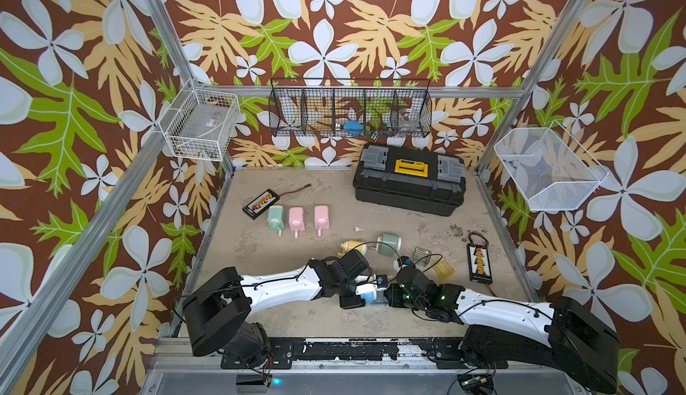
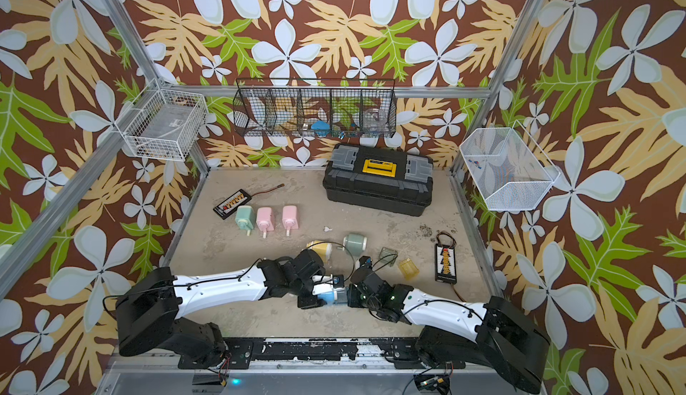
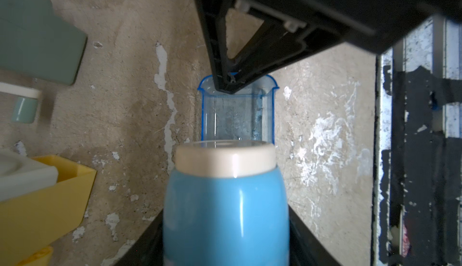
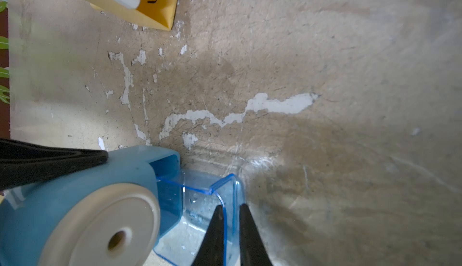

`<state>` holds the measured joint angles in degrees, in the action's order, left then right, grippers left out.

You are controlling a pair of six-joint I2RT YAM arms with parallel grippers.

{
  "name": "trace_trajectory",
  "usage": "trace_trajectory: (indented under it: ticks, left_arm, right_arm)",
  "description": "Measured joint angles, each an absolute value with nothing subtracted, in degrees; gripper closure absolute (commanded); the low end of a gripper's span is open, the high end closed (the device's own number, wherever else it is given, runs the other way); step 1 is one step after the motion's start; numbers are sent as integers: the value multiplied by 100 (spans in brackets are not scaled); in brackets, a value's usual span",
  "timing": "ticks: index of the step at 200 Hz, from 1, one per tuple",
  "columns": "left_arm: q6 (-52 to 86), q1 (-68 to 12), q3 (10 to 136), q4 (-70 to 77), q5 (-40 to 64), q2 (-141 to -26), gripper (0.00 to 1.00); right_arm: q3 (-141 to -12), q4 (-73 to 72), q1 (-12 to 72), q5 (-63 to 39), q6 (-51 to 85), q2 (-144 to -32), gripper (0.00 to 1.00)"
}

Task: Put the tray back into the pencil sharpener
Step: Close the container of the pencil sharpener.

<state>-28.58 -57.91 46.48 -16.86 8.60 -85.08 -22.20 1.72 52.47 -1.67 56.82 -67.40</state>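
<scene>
The blue pencil sharpener (image 1: 368, 296) with a cream end lies near the table's front edge, and my left gripper (image 1: 359, 294) is shut on its body (image 3: 225, 202). The tray (image 4: 200, 197), clear blue plastic, sticks out of the sharpener's open slot with one end inside it. My right gripper (image 4: 230, 212) is slightly open around the tray's outer wall, one finger inside it and one outside. In the left wrist view the tray (image 3: 237, 117) shows beyond the cream end, with a right finger (image 3: 225, 52) on its far rim. Both top views show the two grippers meeting at the sharpener (image 2: 326, 296).
A yellow sharpener (image 1: 354, 247) and a green one (image 1: 389, 244) lie just behind the grippers, with two loose trays, grey (image 1: 422, 255) and yellow (image 1: 444, 267), to the right. Three sharpeners (image 1: 297, 218) stand further left. A black toolbox (image 1: 408, 179) sits at the back. Charger boards (image 1: 479, 263) lie nearby.
</scene>
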Motion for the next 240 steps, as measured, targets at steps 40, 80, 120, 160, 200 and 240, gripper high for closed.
trace_trajectory:
  ticks: [40,80,120,160,200,240]
  left_arm:
    - [-2862,-5791,4644,-1673,869,-8508,42]
    - [-2875,-5791,4639,-1671,873,-8503,42]
    - [-2880,-5791,4617,-1640,947,-8486,42]
    - [-2877,-5791,4602,-1610,950,-8486,42]
    - [-2904,-5791,4600,-1594,947,-8495,43]
    - [-2921,-5791,4591,-1559,923,-8506,44]
  right_arm:
    - [-2209,1,5240,-294,5704,-6816,85]
    - [-2202,-23,5242,-237,5789,-6825,89]
    - [-2204,14,5247,-134,5896,-6816,89]
    - [-2206,-169,5240,-198,5911,-6919,87]
    - [-2145,-478,5242,-602,5824,-6910,84]
    - [-2021,-648,5153,-814,5732,-6519,76]
